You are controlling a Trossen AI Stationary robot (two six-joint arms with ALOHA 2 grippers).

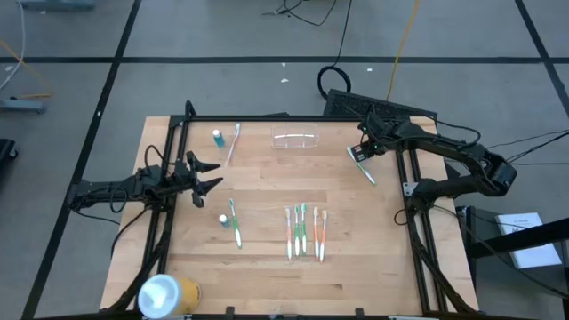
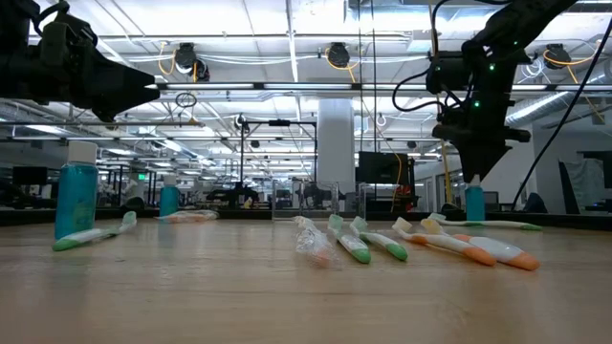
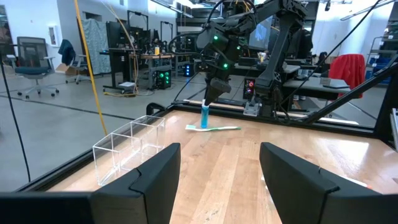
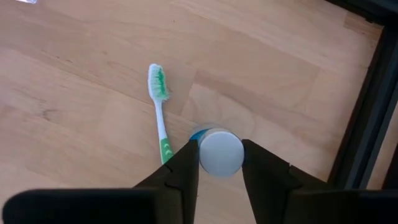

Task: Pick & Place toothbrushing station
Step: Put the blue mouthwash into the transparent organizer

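Right gripper [image 4: 221, 163]: fingers closed on white-capped blue tube [image 4: 220, 151]; lift straight, clear of green toothbrush [image 4: 159, 107]. Left gripper [image 3: 219, 177]: open, idle

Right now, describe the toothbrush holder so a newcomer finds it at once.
Start at the wooden table and go to its far edge, about midway along. The clear plastic holder sits there, oblong with rounded ends and empty. Unlike the toothbrushes and small blue bottles around it, it is see-through and colourless.
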